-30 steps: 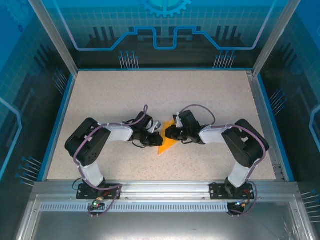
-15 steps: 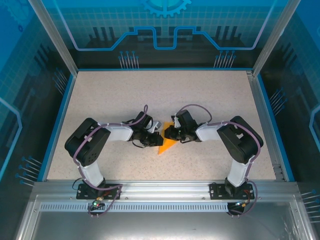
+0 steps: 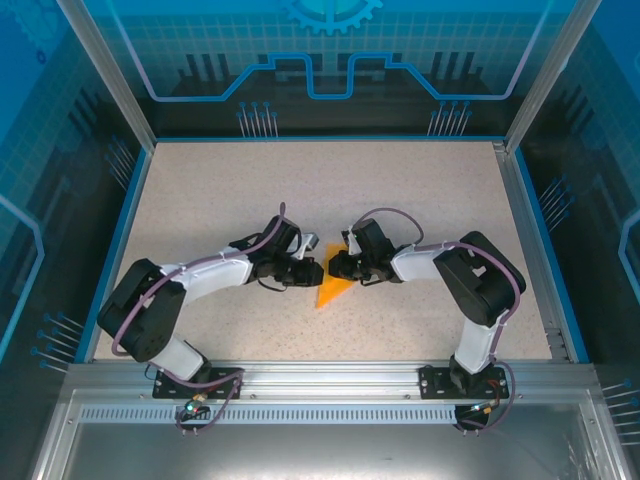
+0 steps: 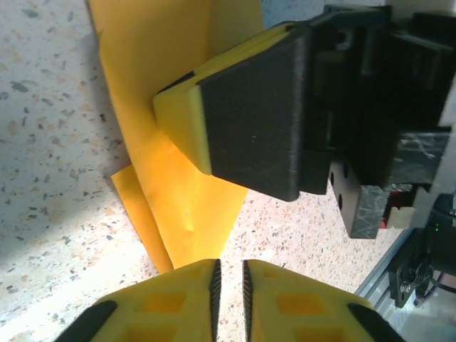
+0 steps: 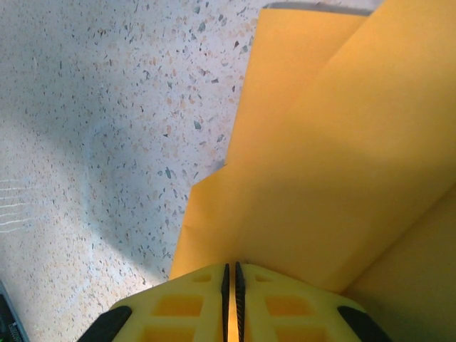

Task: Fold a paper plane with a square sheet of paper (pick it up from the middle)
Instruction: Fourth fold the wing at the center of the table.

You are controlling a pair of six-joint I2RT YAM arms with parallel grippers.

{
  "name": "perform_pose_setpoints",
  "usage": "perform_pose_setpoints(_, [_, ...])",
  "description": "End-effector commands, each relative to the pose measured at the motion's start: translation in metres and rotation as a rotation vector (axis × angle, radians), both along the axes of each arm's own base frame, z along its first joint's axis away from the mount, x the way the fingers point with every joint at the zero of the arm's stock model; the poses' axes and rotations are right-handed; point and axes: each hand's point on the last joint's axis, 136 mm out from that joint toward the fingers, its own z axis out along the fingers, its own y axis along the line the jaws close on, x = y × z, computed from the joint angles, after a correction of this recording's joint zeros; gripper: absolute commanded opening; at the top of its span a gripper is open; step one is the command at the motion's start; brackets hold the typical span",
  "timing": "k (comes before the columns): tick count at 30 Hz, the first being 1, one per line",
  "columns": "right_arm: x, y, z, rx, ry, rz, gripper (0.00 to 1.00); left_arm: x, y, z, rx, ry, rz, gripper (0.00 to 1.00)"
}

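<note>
Paper plane (image 3: 333, 290) rests mid-bench (image 3: 220, 200), its long axis diagonal and its sharp tip pointing near-left. Right claw (image 5: 229, 276) is clenched on its edge; left claw (image 4: 229, 276) is raised, partly open, beside the paper.

No text, label, brand or number is legible on any surface. The sole sign-like mark is a blue gear emblem (image 3: 335, 10) on the back wall panel (image 3: 330, 60).

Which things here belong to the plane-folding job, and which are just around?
Job: orange-yellow paper, partly folded; right gripper, shut on it; left gripper, at its edge.
Not job: speckled table; blue enclosure walls.
</note>
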Motion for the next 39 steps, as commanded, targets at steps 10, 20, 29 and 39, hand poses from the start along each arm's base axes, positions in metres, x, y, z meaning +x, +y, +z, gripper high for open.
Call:
perform_pose_setpoints(10, [-0.016, -0.011, -0.026, -0.045, 0.091, 0.015, 0.14, -0.010, -0.011, -0.045, 0.100, 0.030, -0.101, 0.12])
perform_pose_setpoints(20, [-0.012, -0.017, -0.026, -0.050, 0.091, 0.005, 0.14, -0.016, -0.007, -0.067, 0.120, 0.065, -0.101, 0.11])
perform_pose_setpoints(29, [0.000, -0.027, -0.025, -0.080, 0.091, -0.029, 0.14, -0.033, 0.005, -0.080, 0.151, 0.100, -0.115, 0.10])
perform_pose_setpoints(39, [0.013, -0.045, -0.027, -0.138, 0.093, -0.089, 0.14, -0.060, 0.017, -0.091, 0.205, 0.133, -0.151, 0.09])
